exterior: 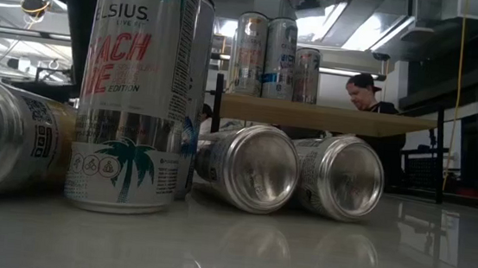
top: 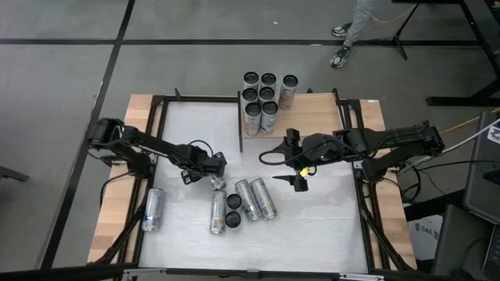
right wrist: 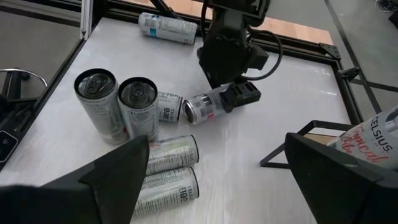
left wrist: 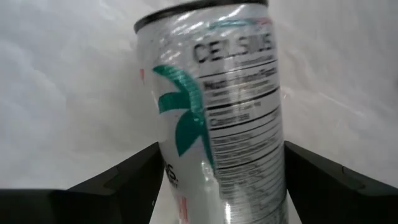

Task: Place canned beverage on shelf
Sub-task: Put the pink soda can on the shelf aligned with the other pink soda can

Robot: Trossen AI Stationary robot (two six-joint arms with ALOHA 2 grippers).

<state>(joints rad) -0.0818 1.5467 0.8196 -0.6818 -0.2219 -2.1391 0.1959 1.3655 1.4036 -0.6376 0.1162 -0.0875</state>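
The left hand (top: 214,178) is closing on a canned beverage (right wrist: 202,107) lying tilted on the worktop (top: 328,226), near other fallen cans (top: 256,200). The right hand (top: 300,181) hovers released near the shelf (exterior: 327,117), which carries upright cans (top: 262,97).

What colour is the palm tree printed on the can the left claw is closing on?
Teal green, on the silvery can between the left gripper's fingers; the left wrist view shows it best.

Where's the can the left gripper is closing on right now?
In the high view the can sits between the left gripper's fingers, left of table centre, just above the loose cans.
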